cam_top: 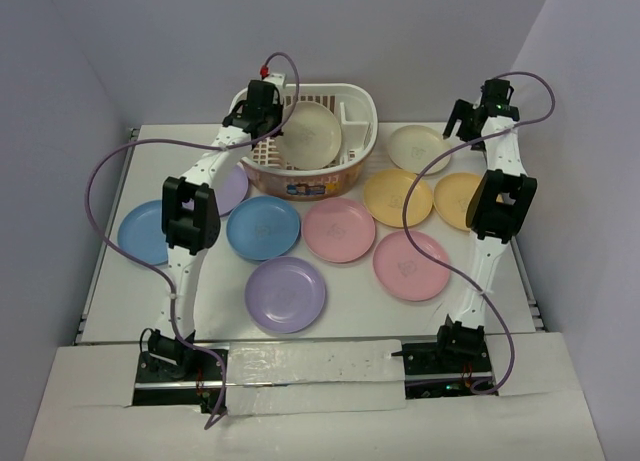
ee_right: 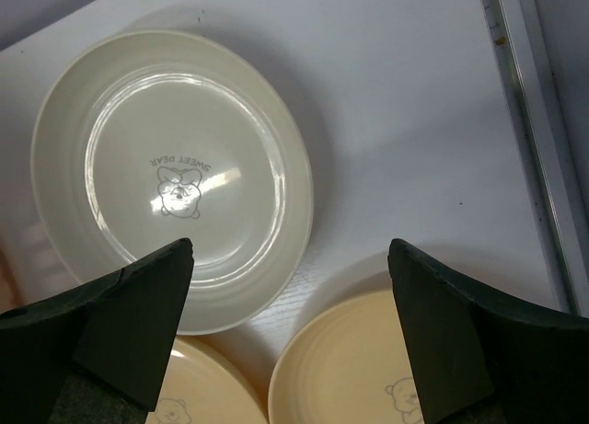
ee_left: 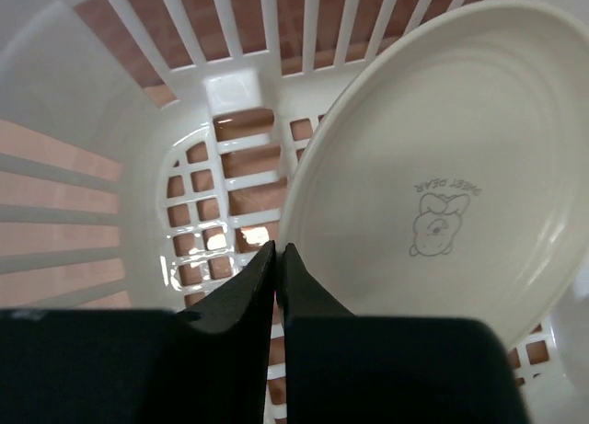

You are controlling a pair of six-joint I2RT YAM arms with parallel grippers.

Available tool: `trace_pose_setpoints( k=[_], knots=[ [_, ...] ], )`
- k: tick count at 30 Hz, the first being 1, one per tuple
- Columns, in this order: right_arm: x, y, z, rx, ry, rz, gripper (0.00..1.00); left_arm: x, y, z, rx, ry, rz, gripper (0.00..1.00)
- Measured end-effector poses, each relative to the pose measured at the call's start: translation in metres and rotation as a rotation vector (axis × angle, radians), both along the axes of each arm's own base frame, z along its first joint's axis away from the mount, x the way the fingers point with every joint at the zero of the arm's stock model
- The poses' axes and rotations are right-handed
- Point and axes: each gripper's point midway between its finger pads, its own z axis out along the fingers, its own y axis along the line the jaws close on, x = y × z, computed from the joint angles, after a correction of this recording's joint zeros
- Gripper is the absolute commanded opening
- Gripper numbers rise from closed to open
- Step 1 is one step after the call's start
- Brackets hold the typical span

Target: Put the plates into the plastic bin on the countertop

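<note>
**A:** Cream plastic, glossy. That's the leaning plate [ee_left: 460,148], tilted against the rack inside the slotted bin [ee_left: 230,93]. The left gripper [ee_left: 278,251] is pinched shut on its rim and holds the plate.

**B:** Then that arm should let go and rise straight up, so the fingers catch neither the rim nor the dividers.

**A:** In front of the bin, loose plates lie flat on the matte white countertop [cam_top: 340,321]: a blue plate [cam_top: 263,227], a lilac plate [cam_top: 286,293], a pink plate [cam_top: 338,229]. All are round, shallow and smooth.

**B:** And far right?

**A:** The right gripper [ee_right: 290,249] hangs with its jaws wide apart over the flat cream plate [ee_right: 175,176]. Two yellow-orange plates [ee_right: 350,369] sit just beside it.

**B:** It's slick, with only a thin raised lip to hold. I'd set one finger inside the rim and one outside it, on the edge away from the yellow ones. Pinch firmly, then carry it tilted so it slots in beside the first.
</note>
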Motion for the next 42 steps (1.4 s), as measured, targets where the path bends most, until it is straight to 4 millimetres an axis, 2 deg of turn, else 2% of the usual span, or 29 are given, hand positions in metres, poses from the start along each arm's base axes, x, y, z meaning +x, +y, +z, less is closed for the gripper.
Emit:
trace_pose_setpoints(
  k=[2, 4, 6, 7, 10, 14, 19, 23, 29, 34, 38, 42],
  knots=[
    [0.002, 0.000, 0.002, 0.003, -0.009, -0.006, 0.89, -0.002, -0.002, -0.005, -0.006, 0.020, -0.006, 0.35],
    [0.006, -0.001, 0.004, 0.007, -0.023, -0.014, 0.86, -0.002, -0.004, -0.011, -0.012, 0.037, -0.012, 0.61],
    [0.010, -0.002, 0.006, 0.007, -0.037, -0.020, 0.80, -0.005, -0.006, -0.015, -0.020, 0.054, -0.016, 0.72],
    [0.012, -0.003, 0.007, 0.004, -0.044, -0.025, 0.77, -0.006, -0.006, -0.015, -0.022, 0.059, -0.017, 0.83],
    [0.019, -0.006, 0.003, 0.003, -0.058, -0.040, 0.71, -0.006, -0.008, -0.015, -0.033, 0.059, -0.021, 0.96],
    [0.023, -0.006, -0.015, 0.016, -0.040, -0.053, 0.69, -0.007, -0.008, -0.016, -0.043, 0.068, -0.014, 0.99],
    [0.022, -0.003, -0.041, 0.033, 0.001, -0.058, 0.69, -0.011, -0.007, -0.001, -0.055, 0.058, -0.010, 0.99],
    [0.020, -0.002, -0.054, 0.041, 0.028, -0.064, 0.69, -0.018, -0.005, 0.033, -0.075, 0.018, -0.010, 0.99],
    [0.023, 0.000, -0.046, 0.051, 0.015, -0.063, 0.65, -0.030, 0.002, 0.102, -0.115, -0.083, -0.009, 0.99],
    [0.020, 0.003, -0.051, 0.065, 0.036, -0.066, 0.66, -0.038, 0.012, 0.137, -0.137, -0.137, 0.004, 0.99],
    [0.016, 0.006, -0.056, 0.083, 0.058, -0.067, 0.65, -0.040, 0.021, 0.143, -0.143, -0.135, 0.026, 0.99],
    [0.013, 0.011, -0.067, 0.102, 0.086, -0.065, 0.59, -0.040, 0.032, 0.133, -0.132, -0.103, 0.050, 0.99]
  ],
)
